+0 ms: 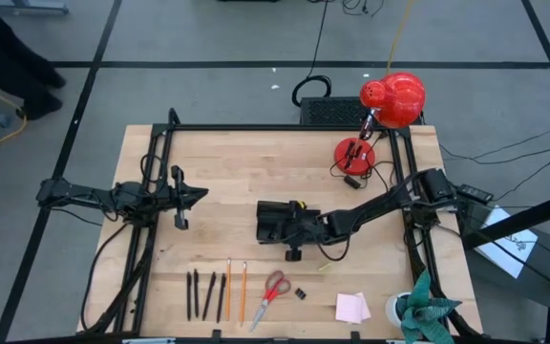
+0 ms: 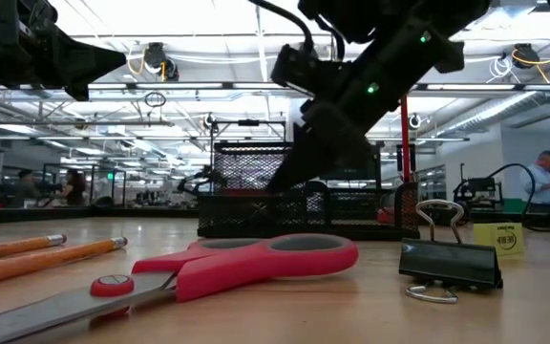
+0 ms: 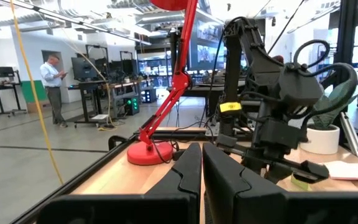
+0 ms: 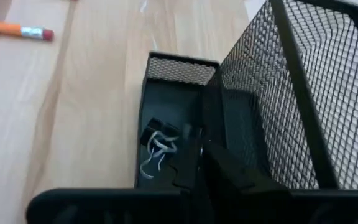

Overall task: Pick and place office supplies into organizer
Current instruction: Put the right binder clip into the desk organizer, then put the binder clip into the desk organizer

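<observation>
The organizer (image 1: pixel 275 222), a black mesh tray, stands at the table's middle. My right gripper (image 4: pixel 201 163) slants down over its low compartment (image 4: pixel 166 106), fingers close together with nothing between them. A black clip with silver handles (image 4: pixel 156 147) lies on that compartment's floor beside the fingers. Near the front edge lie black pens (image 1: pixel 199 294), orange pencils (image 1: pixel 235 290), red-handled scissors (image 1: pixel 273 287), another black clip (image 1: pixel 300 293) and a pink pad (image 1: pixel 352 307). My left gripper (image 1: pixel 195 196) waits shut at the left, above the table.
A red desk lamp (image 1: pixel 392 98) with its round base (image 1: pixel 354 153) stands at the far right. A green plant (image 1: pixel 430 313) in a white pot sits at the near right corner. A small yellow piece (image 2: pixel 497 237) lies right of the organizer.
</observation>
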Controlling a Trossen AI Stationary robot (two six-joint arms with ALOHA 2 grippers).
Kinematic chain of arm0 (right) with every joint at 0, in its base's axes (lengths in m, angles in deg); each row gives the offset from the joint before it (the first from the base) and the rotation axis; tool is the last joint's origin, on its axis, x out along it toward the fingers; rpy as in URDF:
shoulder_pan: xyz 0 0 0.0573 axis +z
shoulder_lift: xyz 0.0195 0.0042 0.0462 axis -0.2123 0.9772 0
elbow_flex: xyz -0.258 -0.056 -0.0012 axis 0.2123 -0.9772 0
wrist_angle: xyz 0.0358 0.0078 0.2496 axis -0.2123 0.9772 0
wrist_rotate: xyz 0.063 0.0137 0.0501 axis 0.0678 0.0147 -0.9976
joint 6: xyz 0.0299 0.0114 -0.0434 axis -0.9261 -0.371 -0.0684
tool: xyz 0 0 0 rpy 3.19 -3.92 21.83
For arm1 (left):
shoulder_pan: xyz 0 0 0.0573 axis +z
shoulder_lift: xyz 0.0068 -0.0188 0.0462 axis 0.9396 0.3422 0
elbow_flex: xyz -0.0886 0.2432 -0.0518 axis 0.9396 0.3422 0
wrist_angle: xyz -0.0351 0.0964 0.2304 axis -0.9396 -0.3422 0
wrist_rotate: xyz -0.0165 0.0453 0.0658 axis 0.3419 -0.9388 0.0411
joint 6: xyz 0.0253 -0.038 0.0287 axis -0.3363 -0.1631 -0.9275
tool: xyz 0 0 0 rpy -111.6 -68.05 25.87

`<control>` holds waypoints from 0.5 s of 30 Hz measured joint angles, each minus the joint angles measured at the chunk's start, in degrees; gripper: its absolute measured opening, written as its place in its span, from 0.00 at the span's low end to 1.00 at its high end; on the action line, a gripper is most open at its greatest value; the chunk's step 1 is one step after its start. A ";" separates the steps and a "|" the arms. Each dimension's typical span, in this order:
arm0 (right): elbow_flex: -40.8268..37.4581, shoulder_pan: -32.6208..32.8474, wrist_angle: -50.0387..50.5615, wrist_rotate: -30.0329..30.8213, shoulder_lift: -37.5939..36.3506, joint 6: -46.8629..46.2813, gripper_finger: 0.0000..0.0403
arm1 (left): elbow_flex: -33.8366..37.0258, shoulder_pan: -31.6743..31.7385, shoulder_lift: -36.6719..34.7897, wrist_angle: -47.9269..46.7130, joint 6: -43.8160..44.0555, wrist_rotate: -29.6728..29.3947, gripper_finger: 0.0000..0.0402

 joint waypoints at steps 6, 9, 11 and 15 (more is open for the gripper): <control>0.06 -0.64 -0.03 0.06 0.29 -0.41 0.11 | 0.00 0.00 0.00 0.01 0.00 0.00 0.06; -0.04 -0.55 0.32 0.06 -0.61 -0.40 0.13 | 0.00 0.00 0.00 -0.02 -0.01 0.00 0.06; -0.12 -0.34 0.97 0.48 -1.62 -0.81 0.15 | 0.00 0.00 0.00 -0.03 -0.02 0.00 0.06; -0.12 0.51 1.08 3.00 -3.99 -1.01 0.18 | 0.00 0.00 0.00 -0.04 -0.02 0.00 0.06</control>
